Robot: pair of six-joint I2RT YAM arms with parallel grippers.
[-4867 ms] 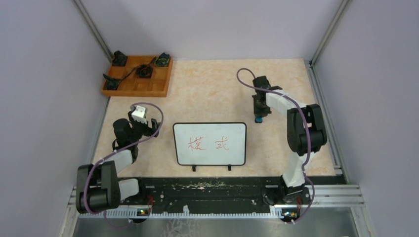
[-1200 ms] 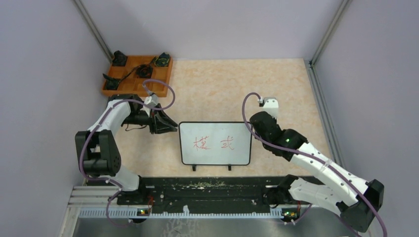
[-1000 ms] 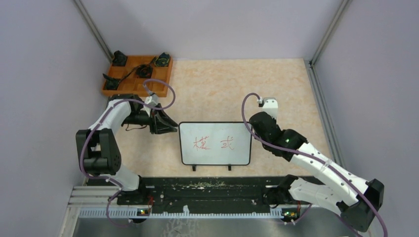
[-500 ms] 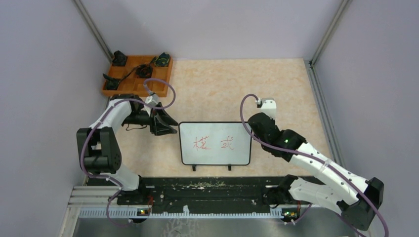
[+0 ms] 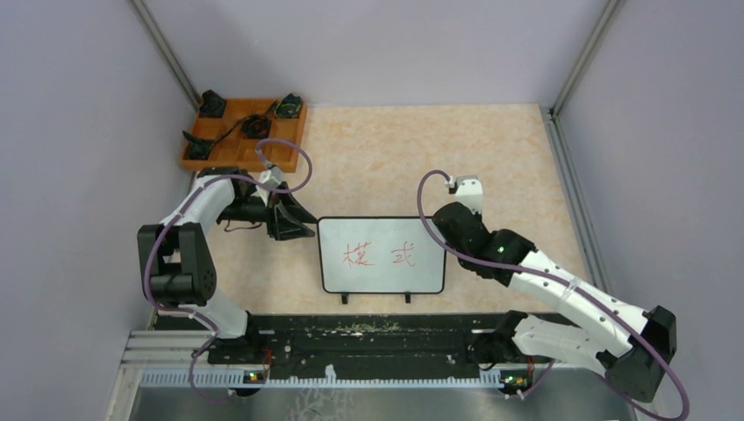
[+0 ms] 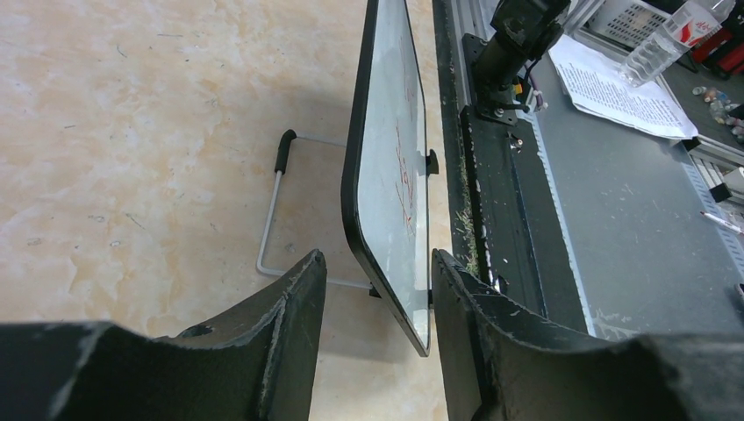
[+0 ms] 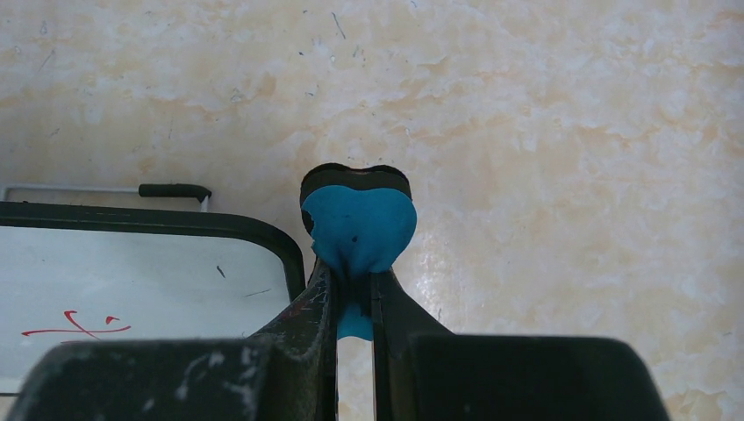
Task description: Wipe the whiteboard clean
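Note:
The whiteboard (image 5: 381, 254) stands tilted on its wire stand near the table's front, with red handwritten characters on it. My left gripper (image 5: 303, 224) is open at the board's upper left corner; in the left wrist view (image 6: 375, 279) the board's edge (image 6: 390, 175) lies between the jaws, untouched. My right gripper (image 5: 446, 228) is at the board's upper right corner, shut on a blue eraser (image 7: 360, 224) with a black back, held just right of the board's corner (image 7: 175, 263).
An orange wooden compartment tray (image 5: 246, 133) with black parts stands at the back left. A black rail (image 5: 368, 338) runs along the table's front edge. Grey walls close in the left and right sides.
Since 4.9 s ago both arms have come to the board's upper corners and the board has shifted slightly right. In the last second the right gripper has moved slightly left toward the board; the left arm hardly moved.

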